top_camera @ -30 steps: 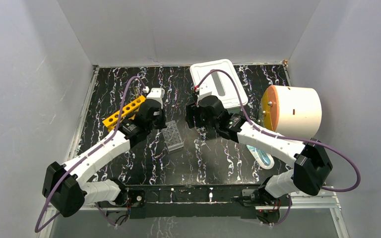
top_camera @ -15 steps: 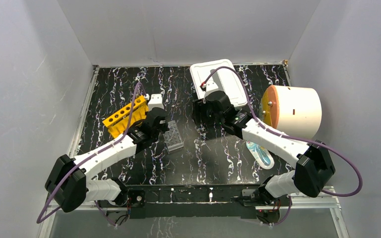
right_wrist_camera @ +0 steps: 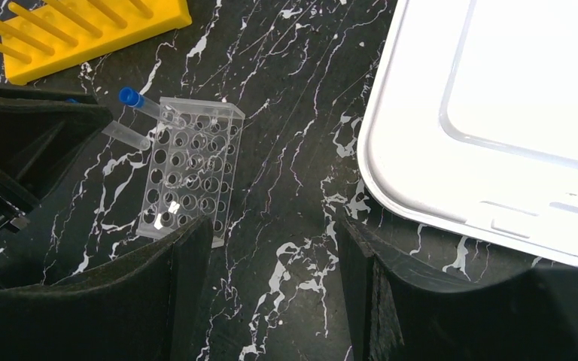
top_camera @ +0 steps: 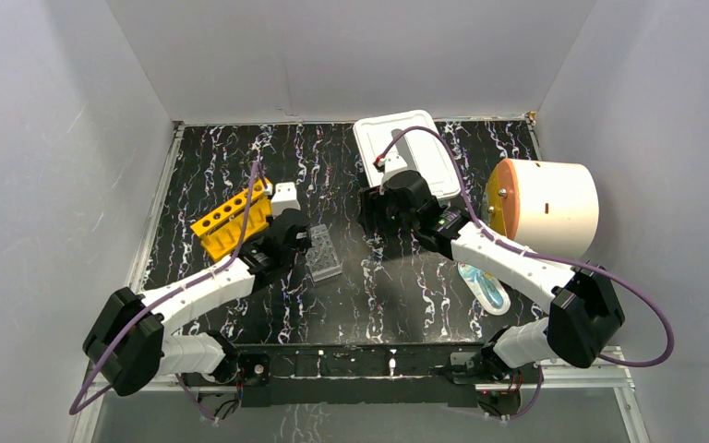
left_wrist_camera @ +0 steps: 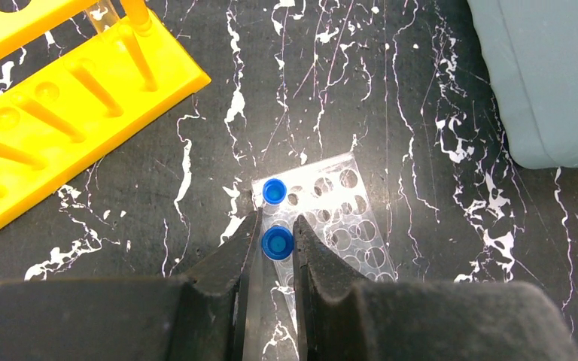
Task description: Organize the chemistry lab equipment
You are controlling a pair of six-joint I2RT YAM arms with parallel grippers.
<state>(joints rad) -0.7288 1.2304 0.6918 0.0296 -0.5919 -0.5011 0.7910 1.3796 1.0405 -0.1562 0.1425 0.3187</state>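
Two blue-capped tubes [left_wrist_camera: 274, 191], one pinched in left tool [left_wrist_camera: 277, 223].

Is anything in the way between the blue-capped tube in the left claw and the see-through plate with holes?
Nothing visible. The left gripper is shut on the blue-capped clear tube over the clear well plate; a second blue-capped tube stands in a corner well beside it.

1. No writing, number, brand or sign can be read in any of the views.
2. The cream drum [top_camera: 554, 208], well to the right of the clear well plate [top_camera: 323, 254], shows small specks on its orange end, too small to tell whether they are lettering.
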